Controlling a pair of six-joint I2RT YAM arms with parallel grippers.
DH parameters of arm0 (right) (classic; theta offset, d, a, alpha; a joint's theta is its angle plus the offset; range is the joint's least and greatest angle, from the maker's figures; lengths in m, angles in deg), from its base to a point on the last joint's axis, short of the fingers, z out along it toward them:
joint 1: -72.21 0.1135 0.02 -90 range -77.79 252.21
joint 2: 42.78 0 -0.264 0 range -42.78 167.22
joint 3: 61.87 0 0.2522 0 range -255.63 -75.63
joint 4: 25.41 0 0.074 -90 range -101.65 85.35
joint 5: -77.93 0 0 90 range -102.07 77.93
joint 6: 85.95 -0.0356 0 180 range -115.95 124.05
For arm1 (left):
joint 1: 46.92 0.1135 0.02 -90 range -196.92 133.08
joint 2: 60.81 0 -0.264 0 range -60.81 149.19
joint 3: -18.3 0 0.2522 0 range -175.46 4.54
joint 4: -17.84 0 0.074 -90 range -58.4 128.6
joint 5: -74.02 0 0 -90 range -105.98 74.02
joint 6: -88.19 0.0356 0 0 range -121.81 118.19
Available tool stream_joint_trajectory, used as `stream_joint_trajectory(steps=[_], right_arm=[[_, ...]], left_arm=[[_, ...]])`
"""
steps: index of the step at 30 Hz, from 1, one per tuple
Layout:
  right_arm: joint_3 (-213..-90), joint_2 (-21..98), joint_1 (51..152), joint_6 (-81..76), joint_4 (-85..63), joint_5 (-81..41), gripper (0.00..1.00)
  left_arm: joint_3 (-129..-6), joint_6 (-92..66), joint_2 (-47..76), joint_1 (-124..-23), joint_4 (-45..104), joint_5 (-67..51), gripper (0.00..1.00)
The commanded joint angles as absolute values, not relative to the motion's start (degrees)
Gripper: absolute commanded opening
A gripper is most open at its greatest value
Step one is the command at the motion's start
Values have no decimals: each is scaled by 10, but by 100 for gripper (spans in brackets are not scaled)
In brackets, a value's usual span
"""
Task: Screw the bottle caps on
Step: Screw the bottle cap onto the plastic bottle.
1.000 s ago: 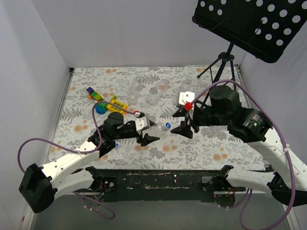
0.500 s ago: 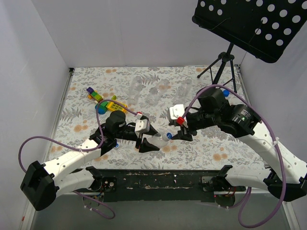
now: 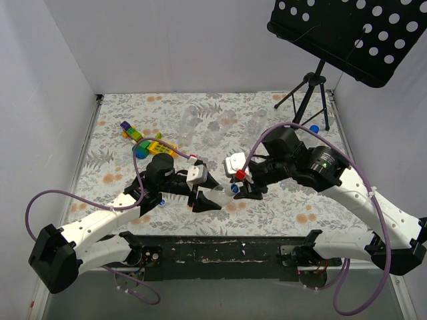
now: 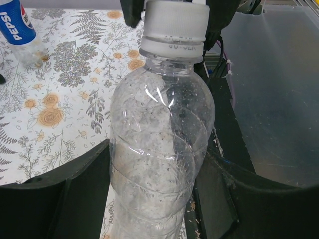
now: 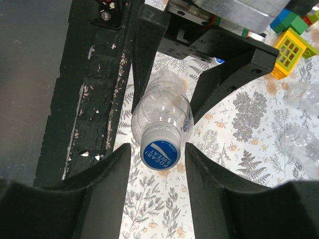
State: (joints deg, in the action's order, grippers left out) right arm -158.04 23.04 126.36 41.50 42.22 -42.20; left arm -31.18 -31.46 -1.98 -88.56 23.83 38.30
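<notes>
- Clear plastic, ribbed and dusty inside: the bottle point(image 4: 159, 144) is clamped round its body by the left jaws over the front half of the bench point(image 3: 280, 213). Its neck points at the right arm, most likely so it cannot spin while the cap is turned.
- The cap point(image 5: 160, 151) sits on the neck. The right jaws stand apart on either side of it with a sliver of gap each way, facing it end-on, which suits a twisting grip.
- The left wrist view gives the cap's white ribbed side, sitting square on the neck. The right wrist view gives its blue printed top and those gaps, which the left view hides.
- The top view shows what waits: bare bottles point(image 3: 190, 120) lying at the back, a loose blue cap point(image 3: 313, 129) by the stand point(image 3: 308, 90), and toy blocks point(image 3: 150, 143) to the left.
- I cannot tell from any view whether the threads have caught.
</notes>
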Motion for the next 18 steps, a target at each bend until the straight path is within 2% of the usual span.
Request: stream_joint_trajectory(steps=[1,2,6,9,11,18], right_arm=[[-1568,233,1276,407,407,-405,52],[-1568,234,1276,403,405,-401,47],[-1567,230,1276,373,390,-373,20],[-1564,229,1276,339,373,-362,7],[-1561,226,1276,301,356,-353,1],[-1539,217,1276,165,292,-292,1]], left_arm=[[-334,-319,-24,-880,229,390,1],[-334,-317,-24,-880,229,382,0],[-326,-312,-34,-880,220,344,0],[-313,-299,-44,-880,207,297,0],[-306,-290,-50,-880,200,256,0],[-282,-261,-77,-894,172,128,2]])
